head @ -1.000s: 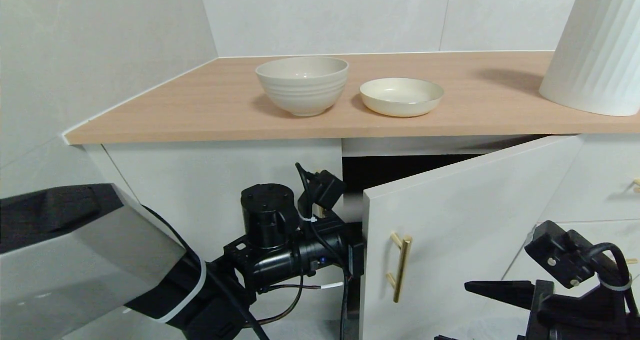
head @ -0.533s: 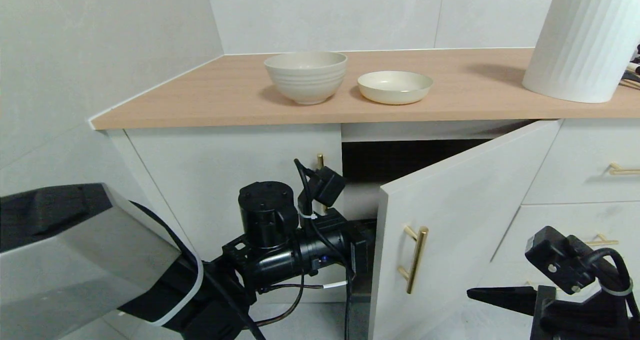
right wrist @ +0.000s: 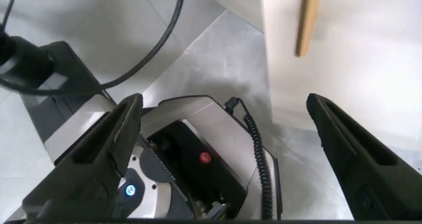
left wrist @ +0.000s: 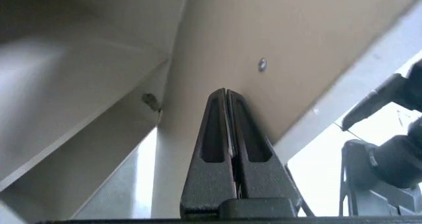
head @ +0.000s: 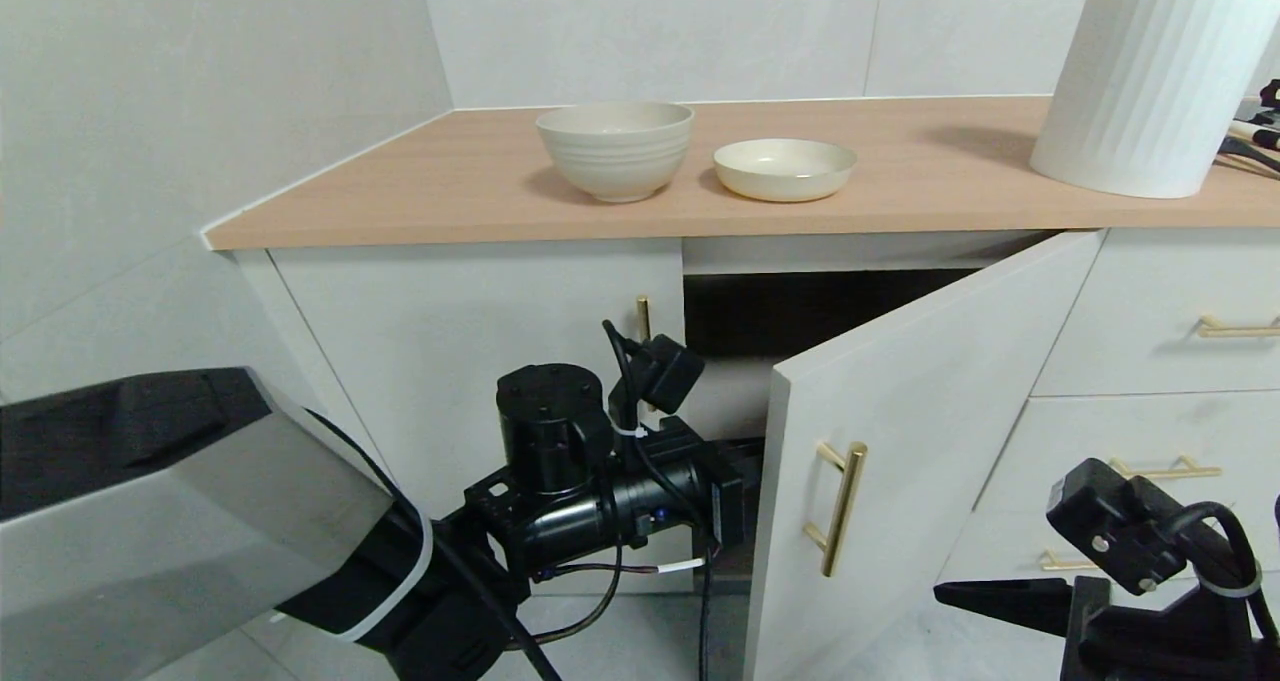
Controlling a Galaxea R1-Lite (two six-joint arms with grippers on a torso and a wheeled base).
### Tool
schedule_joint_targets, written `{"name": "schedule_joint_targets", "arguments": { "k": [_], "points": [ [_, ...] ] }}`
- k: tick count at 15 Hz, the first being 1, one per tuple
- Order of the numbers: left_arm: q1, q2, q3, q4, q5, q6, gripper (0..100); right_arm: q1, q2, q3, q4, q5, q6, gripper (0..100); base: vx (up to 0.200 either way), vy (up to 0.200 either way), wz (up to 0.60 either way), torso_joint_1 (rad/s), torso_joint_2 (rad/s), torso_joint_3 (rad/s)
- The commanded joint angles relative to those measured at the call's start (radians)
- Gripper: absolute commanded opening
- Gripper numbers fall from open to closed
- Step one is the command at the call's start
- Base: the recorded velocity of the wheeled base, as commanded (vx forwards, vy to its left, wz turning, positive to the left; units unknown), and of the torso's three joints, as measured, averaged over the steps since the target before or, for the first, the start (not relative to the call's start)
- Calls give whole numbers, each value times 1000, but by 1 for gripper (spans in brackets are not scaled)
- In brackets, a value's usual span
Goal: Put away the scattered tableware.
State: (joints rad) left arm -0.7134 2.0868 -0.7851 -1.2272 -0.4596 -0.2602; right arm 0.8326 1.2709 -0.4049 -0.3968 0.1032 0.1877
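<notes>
A ribbed cream bowl and a shallow cream dish stand side by side on the wooden counter. Below them a white cabinet door with a gold handle stands partly open. My left arm reaches to the door's free edge. In the left wrist view my left gripper is shut and empty, its tips close to the door's inner face. My right gripper hangs low in front of the drawers, open with nothing in it; one of its fingers points toward the door.
A tall white ribbed container stands at the counter's right end. Drawers with gold handles lie right of the open door. A closed door is on the left, and tiled walls close off the back and left.
The head camera has drawn back, so the counter looks smaller and more drawers show. The door looks slightly wider open, with my left arm still at its edge.
</notes>
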Motion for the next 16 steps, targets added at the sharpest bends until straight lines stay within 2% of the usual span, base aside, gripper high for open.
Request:
{"name": "schedule_joint_targets", "arguments": {
  "k": [1,5,10,13,16],
  "points": [
    [2,18,-17,0,1,-1,0,0,15,3,0,0,-1,100,-200,0,0,2,2,2],
    [2,50,-46,-1,1,1,0,0,15,3,0,0,-1,100,-200,0,0,7,4,0],
    [2,93,-74,-1,10,1,0,2,16,3,0,1,-1,100,0,0,0,0,0,0],
    [0,124,-108,-1,82,3,0,2,16,3,0,0,-1,100,0,0,0,0,0,0],
    [-15,121,-109,-1,99,3,0,2,15,5,0,0,-1,100,0,0,0,0,0,0]
  ]
}}
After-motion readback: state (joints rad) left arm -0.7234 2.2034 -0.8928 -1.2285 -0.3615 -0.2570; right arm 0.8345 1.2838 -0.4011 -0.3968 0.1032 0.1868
